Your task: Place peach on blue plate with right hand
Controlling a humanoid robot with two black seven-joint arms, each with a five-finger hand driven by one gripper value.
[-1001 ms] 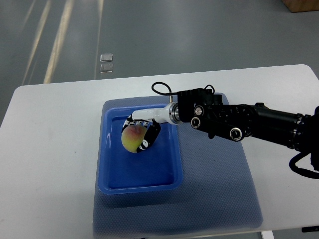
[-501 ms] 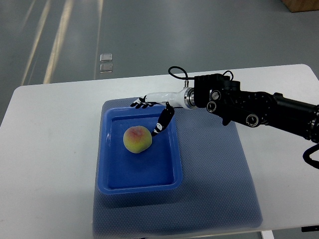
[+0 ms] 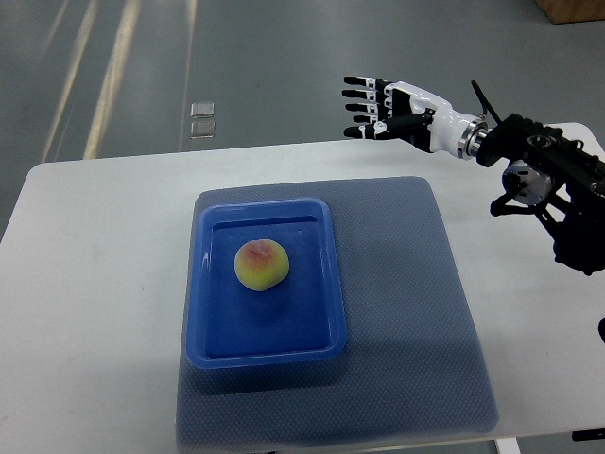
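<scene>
A yellow-green peach [image 3: 261, 265] with a red blush lies in the blue rectangular plate [image 3: 215, 341], a little left of its middle. My right hand [image 3: 378, 109] is raised above the table's far edge, up and to the right of the plate, well apart from the peach. Its fingers [image 3: 360, 94] are spread and it holds nothing. Its black forearm [image 3: 553, 184] comes in from the right edge. The left arm is not visible.
The plate sits on a blue-grey mat [image 3: 416, 322] on a white table [image 3: 95, 284]. Grey floor lies beyond the table's far edge, with two small pale squares [image 3: 200, 119] on it.
The right hand let go of the peach in the plate, opened, then lifted away up and to the right past the table's far edge. The peach stays in the plate.
</scene>
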